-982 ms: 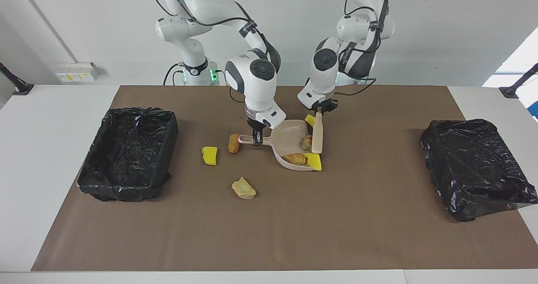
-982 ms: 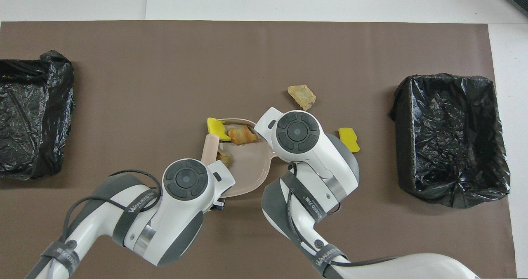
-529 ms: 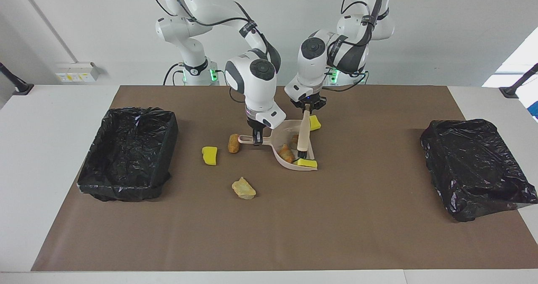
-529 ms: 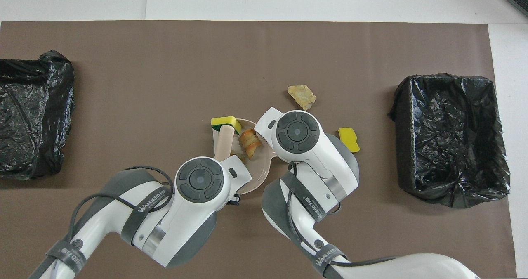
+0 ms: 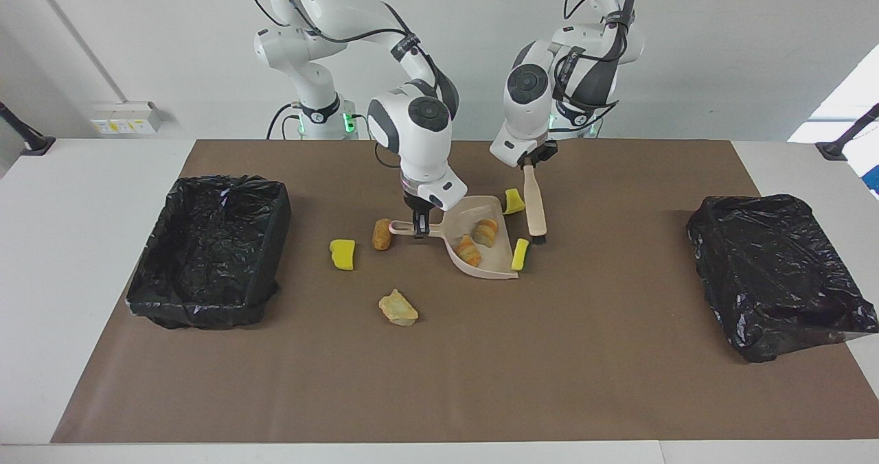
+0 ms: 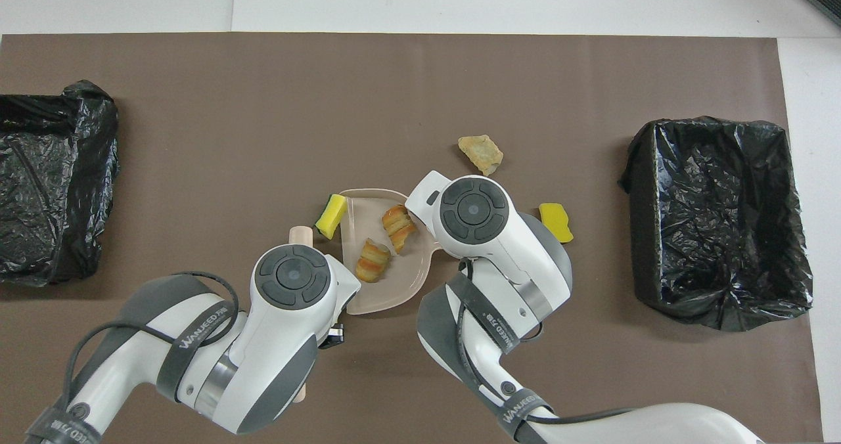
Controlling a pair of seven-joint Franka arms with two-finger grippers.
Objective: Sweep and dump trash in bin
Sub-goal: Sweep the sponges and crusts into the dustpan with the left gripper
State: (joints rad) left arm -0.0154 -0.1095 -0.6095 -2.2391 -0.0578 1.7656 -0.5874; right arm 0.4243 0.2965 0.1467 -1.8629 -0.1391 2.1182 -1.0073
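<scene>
The beige plastic dustpan [image 5: 481, 241] lies flat on the brown paper mat [image 5: 481, 368], its open mouth facing the left arm's end of the table. The right gripper [image 5: 419, 225] pinches the dustpan's thin handle, jaws pressed onto it. 2 brown ridged pastry pieces [image 5: 469, 250] [image 5: 486, 231] lie inside the dustpan. 1 yellow sponge chunk with a green edge [image 5: 520, 254] stands on its side at the dustpan's mouth, touching the lip. A 2nd yellow sponge chunk [image 5: 511, 201] lies just beside the dustpan's corner nearest the robots. The left gripper [image 5: 532, 165] pinches the top of the beige brush [image 5: 533, 206], jaws closed on its handle; the brush is held nearly level just outside the dustpan's mouth, its dark bristles [image 5: 539, 239] low over the mat. A dark brown oval pastry [image 5: 381, 234] sits touching the end of the dustpan's handle. A 3rd yellow sponge chunk [image 5: 342, 254] lies near that pastry, toward the right arm's end. A pale tan crumpled pastry [image 5: 398, 308] lies farther from the robots than the dustpan. 2 black-lined bins [image 5: 209, 248] [image 5: 779, 272] stand well apart from the dustpan, 1 at each end of the table.
</scene>
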